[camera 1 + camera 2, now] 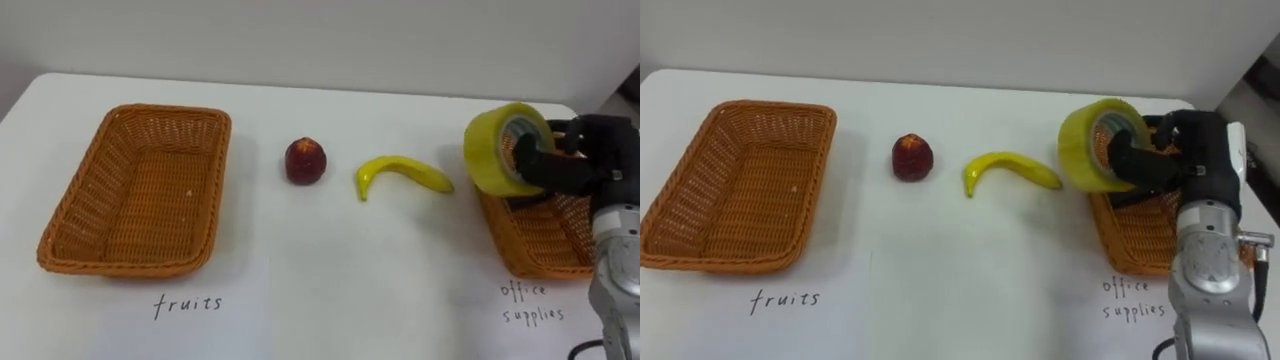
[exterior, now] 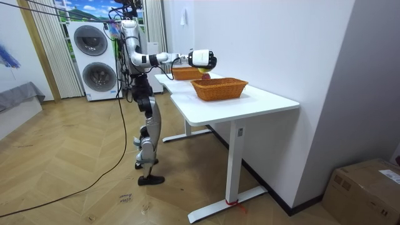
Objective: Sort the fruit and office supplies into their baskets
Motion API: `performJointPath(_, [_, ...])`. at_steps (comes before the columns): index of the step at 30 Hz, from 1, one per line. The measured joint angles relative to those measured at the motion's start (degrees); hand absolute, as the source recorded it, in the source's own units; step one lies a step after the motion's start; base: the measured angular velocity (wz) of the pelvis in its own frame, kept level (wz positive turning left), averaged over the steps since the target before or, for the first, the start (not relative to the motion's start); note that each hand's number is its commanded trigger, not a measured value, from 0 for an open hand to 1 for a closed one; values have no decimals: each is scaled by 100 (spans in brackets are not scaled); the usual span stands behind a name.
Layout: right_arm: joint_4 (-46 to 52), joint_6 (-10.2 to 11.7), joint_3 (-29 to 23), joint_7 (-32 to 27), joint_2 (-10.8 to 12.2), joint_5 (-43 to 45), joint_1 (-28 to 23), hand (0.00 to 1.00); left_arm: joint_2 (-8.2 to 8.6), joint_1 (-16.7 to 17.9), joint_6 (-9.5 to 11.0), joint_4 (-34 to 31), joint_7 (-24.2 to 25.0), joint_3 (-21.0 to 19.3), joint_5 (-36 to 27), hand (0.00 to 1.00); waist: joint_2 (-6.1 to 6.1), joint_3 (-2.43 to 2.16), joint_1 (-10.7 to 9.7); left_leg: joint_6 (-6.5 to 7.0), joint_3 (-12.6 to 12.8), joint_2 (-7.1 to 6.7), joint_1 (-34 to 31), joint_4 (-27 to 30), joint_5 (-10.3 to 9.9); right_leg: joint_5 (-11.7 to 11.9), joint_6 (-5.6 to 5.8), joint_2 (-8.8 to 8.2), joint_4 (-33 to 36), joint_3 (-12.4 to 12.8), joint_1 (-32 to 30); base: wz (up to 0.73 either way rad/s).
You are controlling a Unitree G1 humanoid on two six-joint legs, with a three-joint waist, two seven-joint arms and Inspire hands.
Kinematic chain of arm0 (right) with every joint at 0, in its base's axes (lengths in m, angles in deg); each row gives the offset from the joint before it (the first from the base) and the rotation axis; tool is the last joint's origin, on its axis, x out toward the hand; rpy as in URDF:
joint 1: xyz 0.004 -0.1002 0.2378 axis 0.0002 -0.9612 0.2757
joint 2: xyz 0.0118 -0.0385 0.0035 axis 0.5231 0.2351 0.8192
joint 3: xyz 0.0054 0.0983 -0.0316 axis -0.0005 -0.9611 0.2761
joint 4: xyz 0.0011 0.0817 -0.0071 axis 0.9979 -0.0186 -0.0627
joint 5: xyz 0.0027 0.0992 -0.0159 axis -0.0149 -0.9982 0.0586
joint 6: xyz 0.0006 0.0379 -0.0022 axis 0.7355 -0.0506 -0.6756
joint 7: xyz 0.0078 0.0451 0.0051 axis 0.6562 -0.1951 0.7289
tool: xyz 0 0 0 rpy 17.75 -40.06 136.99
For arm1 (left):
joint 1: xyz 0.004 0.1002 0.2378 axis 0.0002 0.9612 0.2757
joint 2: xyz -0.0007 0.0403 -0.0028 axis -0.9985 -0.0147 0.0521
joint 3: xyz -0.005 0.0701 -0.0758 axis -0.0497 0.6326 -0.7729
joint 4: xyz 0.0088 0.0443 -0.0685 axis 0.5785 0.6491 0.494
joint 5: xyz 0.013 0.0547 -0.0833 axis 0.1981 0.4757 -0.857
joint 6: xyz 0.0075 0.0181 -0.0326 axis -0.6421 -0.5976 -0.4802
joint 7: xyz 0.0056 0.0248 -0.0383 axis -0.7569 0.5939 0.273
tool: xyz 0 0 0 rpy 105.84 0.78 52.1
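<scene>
My right hand (image 1: 575, 158) (image 1: 1170, 160) is shut on a yellow roll of tape (image 1: 502, 148) (image 1: 1095, 143), holding it in the air above the left edge of the office supplies basket (image 1: 535, 240) (image 1: 1130, 235) at the table's right. A red apple (image 1: 305, 160) (image 1: 912, 157) and a yellow banana (image 1: 400, 175) (image 1: 1008, 170) lie on the white table between the baskets. The fruits basket (image 1: 135, 190) (image 1: 735, 185) stands at the left with nothing in it. In the room view I stand at the table's long side with an arm (image 2: 164, 59) stretched over it.
Handwritten labels on the table (image 1: 330, 290) read "fruits" (image 1: 187, 303) under the left basket and "office supplies" (image 1: 530, 302) under the right one. A wall rises behind the table. In the room view, washing machines (image 2: 94, 59) stand behind me and a cardboard box (image 2: 365, 190) sits on the floor.
</scene>
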Motion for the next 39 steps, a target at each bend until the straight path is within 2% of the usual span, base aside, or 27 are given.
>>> performJointPath(11, [-39, 0, -9, -114, -1, 156, -184, 100, -14, 52, -30, -164, -9, -3, 2, 0, 38, 19, -2, 0, 6, 6, -6, -6, 0, 0, 0, 3, 0, 17, -17, -1])
performJointPath(20, [-192, -4, -248, -338, -1, 435, -186, 100, 3, 110, -128, -170, -81, -1, 2, 0, 84, -5, -45, 0, -2, 3, -9, -12, 1, -1, 1, 1, 10, 9, -16, 0])
performJointPath(30, [-192, -5, -258, -380, -1, 434, -274, 100, 10, 134, -127, -170, -74, 3, 3, 0, 13, 13, -67, 1, 22, 7, 0, -13, 0, -3, 4, -8, 70, 13, -28, 0])
performJointPath(35, [-192, -5, -258, -384, -1, 437, -307, 100, 13, 134, -128, -171, -74, 3, 3, 0, 17, 16, -66, 1, 23, 3, 0, -6, 0, -3, 4, -11, 71, 15, -27, 0])
performJointPath(36, [-192, -5, -258, -384, 0, 437, -307, 76, 14, 134, -128, -171, -74, 3, 3, 0, 18, 16, -65, 1, 23, 3, 0, -6, 0, -3, 4, -11, 71, 15, -28, 0])
performJointPath(37, [-192, -5, -258, -387, -1, 437, -307, 69, 14, 134, -128, -171, -74, 3, 3, 0, 19, 16, -65, 1, 23, 3, 0, -7, 0, -3, 4, -11, 71, 15, -28, 0])
performJointPath(39, [-192, -5, -258, -415, 0, 437, -307, 0, 16, 134, -128, -171, -74, 3, 3, 0, 21, 16, -64, 1, 23, 3, 0, -9, 0, -3, 4, -10, 71, 14, -28, 0])
